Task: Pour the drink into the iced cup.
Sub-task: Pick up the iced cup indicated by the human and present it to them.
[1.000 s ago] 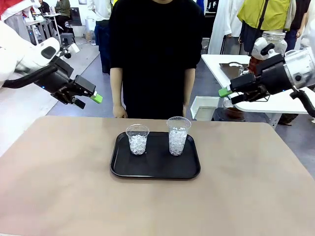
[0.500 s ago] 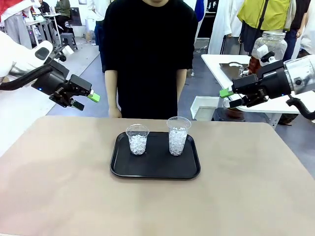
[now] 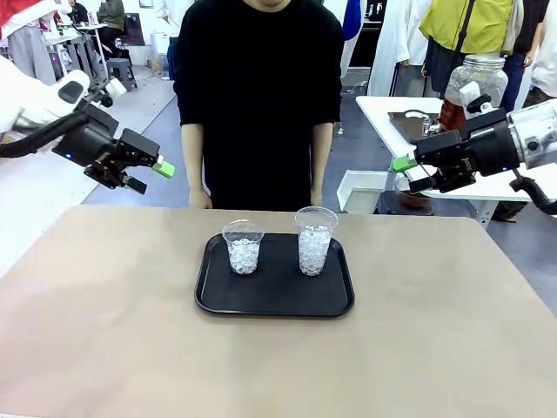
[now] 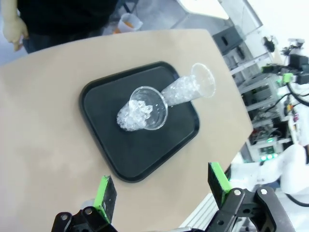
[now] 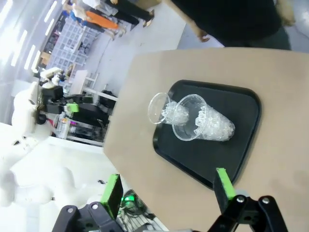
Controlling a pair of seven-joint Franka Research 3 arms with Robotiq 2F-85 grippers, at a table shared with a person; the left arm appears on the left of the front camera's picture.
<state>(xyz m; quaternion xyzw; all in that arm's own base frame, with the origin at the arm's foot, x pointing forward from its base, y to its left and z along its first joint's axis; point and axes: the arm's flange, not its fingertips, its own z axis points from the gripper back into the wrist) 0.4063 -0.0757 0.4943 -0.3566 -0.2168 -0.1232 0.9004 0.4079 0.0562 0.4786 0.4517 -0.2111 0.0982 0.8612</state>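
Tan and matte, the table (image 3: 104, 331) carries a glossy black tray (image 3: 274, 300) with rounded corners near its middle. On the tray stand two clear, thin-walled plastic cups, slightly tapered and upright. The shorter cup (image 3: 243, 246) is on the robot's left and the taller cup (image 3: 315, 239) on its right, close together but apart. Each holds only chunky, frosty ice, so pouring has probably not begun. Over the last second the person (image 3: 257, 104), in a black top, has stepped closer to the far edge and shifted toward the robot's left, hands hanging by the table edge. Both arms have stayed nearly still, away from the tray. The left gripper (image 3: 150, 177) hangs high over the table's left side, its green pads (image 4: 105, 200) spread wide with nothing between them. The right gripper (image 3: 409, 172) hangs high on the right, likewise parted and empty. That position seems to leave the cups free for whoever brings the drink.
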